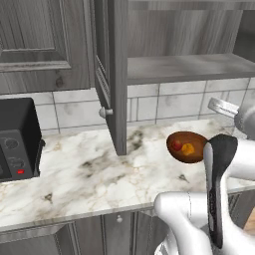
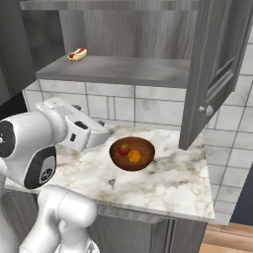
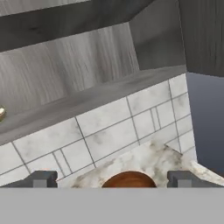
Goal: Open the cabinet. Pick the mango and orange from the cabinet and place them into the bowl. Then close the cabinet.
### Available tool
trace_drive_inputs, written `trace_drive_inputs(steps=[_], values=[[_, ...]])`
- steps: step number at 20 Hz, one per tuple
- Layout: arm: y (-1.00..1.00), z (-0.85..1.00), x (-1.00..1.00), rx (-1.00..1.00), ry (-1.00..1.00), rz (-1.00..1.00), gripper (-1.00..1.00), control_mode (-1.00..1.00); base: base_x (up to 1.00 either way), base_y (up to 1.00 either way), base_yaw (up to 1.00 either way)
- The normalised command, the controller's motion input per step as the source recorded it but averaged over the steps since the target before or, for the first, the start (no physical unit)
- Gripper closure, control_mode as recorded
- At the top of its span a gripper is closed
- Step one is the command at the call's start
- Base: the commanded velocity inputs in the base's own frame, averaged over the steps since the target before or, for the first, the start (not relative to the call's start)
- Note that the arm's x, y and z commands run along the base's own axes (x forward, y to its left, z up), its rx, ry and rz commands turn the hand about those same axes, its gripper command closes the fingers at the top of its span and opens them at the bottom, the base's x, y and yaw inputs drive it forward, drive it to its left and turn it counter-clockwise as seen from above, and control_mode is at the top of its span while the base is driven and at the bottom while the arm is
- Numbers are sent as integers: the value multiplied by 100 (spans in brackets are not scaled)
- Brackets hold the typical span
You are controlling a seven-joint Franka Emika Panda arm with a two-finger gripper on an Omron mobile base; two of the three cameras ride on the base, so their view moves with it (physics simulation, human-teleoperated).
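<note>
Both fruits bowled; cabinet doors left to shut.

The mango and orange are seen lying in the bowl on the worktop, centre of the right base view. The cabinet is seen standing open, so closing is judged the remaining step. The hand is held open and empty in front of the bowl. A hot dog is left on the shelf. No writing can be read.
</note>
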Motion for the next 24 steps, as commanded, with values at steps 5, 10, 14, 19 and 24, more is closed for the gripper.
trace_drive_inputs(steps=[5,10,14,19,24], values=[[87,95,-80,-12,-8,16,-100,-100,0,0,0],[80,67,-99,-13,-16,5,-100,-100,0,0,0],[14,21,-34,-4,-10,0,-100,-100,0,0,0],[-1,7,-67,3,-1,0,-100,-100,0,0,0],[13,-1,-46,-1,0,0,-100,-100,0,0,0]])
